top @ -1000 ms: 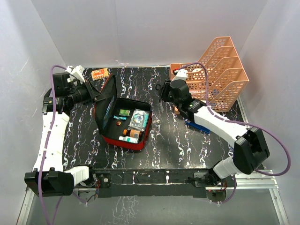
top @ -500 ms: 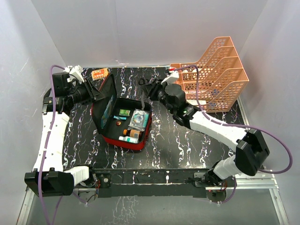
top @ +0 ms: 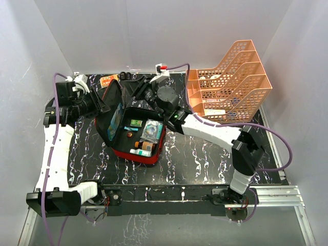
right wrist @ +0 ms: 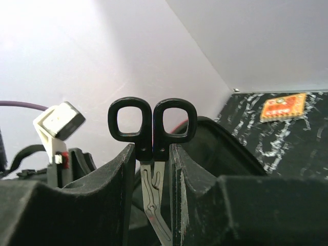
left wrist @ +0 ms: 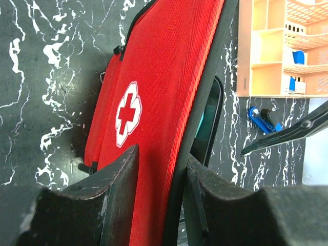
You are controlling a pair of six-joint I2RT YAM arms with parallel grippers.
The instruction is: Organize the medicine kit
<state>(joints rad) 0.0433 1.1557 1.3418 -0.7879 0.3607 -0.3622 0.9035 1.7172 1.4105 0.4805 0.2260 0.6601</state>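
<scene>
From above, the medicine kit lies open left of the table's middle, with the right gripper at its 12 o'clock. In the left wrist view, the left gripper is clenched on the upright lid. In the right wrist view, scissors are grasped, so stowing them seems the step in hand, and the next move likely calls for lowering them into the case.

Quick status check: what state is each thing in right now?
medicine kit: unzipped, items inside
lid: raised near upright
left end effector: shut on lid edge
scissors: blades closed, gripped
right end effector: shut on scissors
tiered tray: standing, tiers partly filled
</scene>
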